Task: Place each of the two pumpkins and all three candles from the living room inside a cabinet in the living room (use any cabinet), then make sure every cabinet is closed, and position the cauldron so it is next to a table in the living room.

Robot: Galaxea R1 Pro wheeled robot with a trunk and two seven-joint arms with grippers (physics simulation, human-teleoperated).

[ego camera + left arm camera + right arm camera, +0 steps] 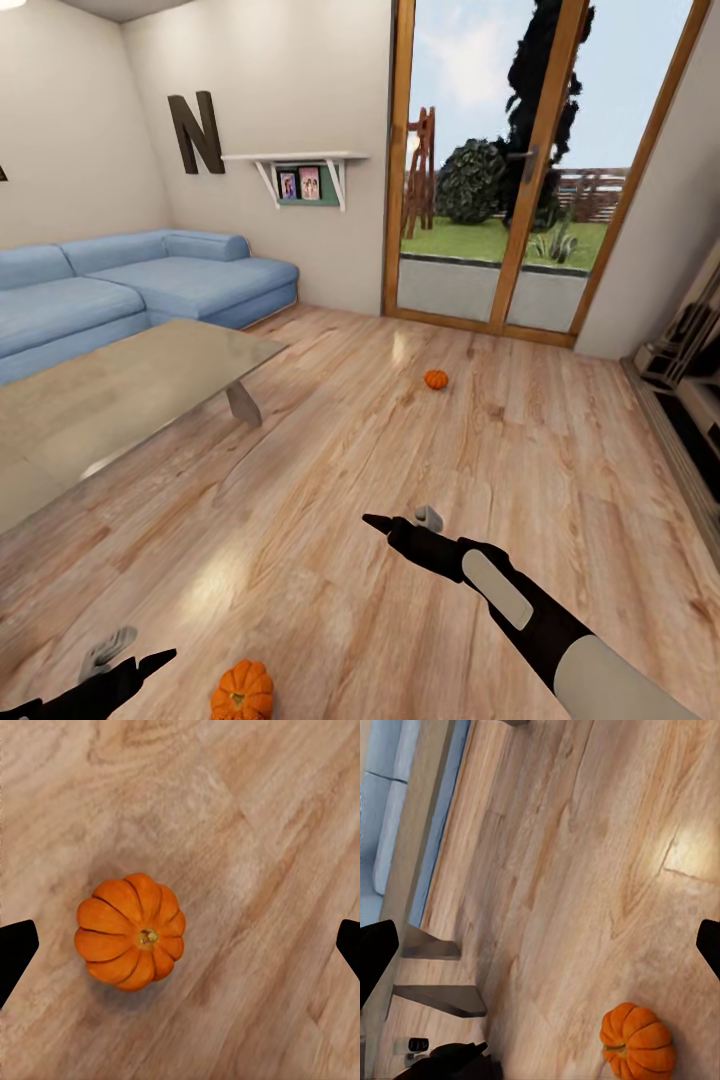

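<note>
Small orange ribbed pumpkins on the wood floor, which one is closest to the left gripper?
The small orange ribbed pumpkin at the head view's bottom edge, beside the left gripper. The other orange pumpkin lies far off, near the glass doors.

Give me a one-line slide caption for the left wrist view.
Open left gripper above a small orange pumpkin standing stem-up on the wooden floor.

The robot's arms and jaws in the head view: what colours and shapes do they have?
The right arm is black near the wrist with a pale grey oval panel, turning light grey further back. The right gripper has black pointed fingers and a small grey part by the wrist. The left gripper looks alike.
</note>
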